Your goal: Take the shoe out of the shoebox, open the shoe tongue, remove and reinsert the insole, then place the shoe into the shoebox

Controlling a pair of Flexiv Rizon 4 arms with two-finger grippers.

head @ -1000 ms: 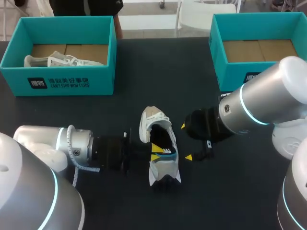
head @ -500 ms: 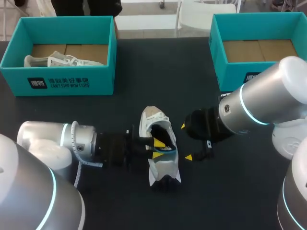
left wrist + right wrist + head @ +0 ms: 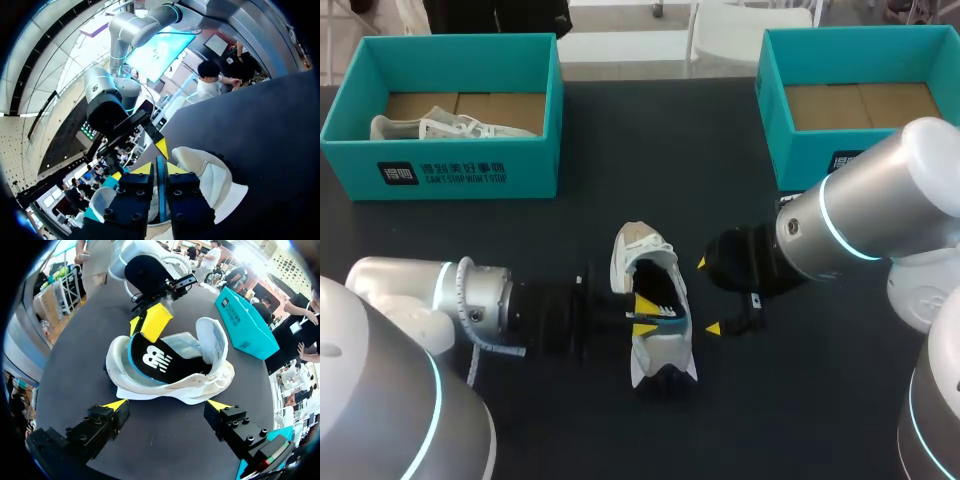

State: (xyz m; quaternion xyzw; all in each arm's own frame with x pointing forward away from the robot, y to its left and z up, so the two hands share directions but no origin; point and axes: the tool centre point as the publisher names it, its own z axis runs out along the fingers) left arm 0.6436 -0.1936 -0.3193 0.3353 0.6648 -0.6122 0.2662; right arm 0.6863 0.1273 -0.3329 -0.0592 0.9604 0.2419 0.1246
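Left pincer (image 3: 644,312): tips clamped on the raised edge of the black insole (image 3: 160,362); the rest of the insole is inside the shoe (image 3: 658,355). The shoe stands upright on the table (image 3: 620,180), between the pincers. Right pincer (image 3: 168,405): fingers wide apart, shoe just ahead, not touching.
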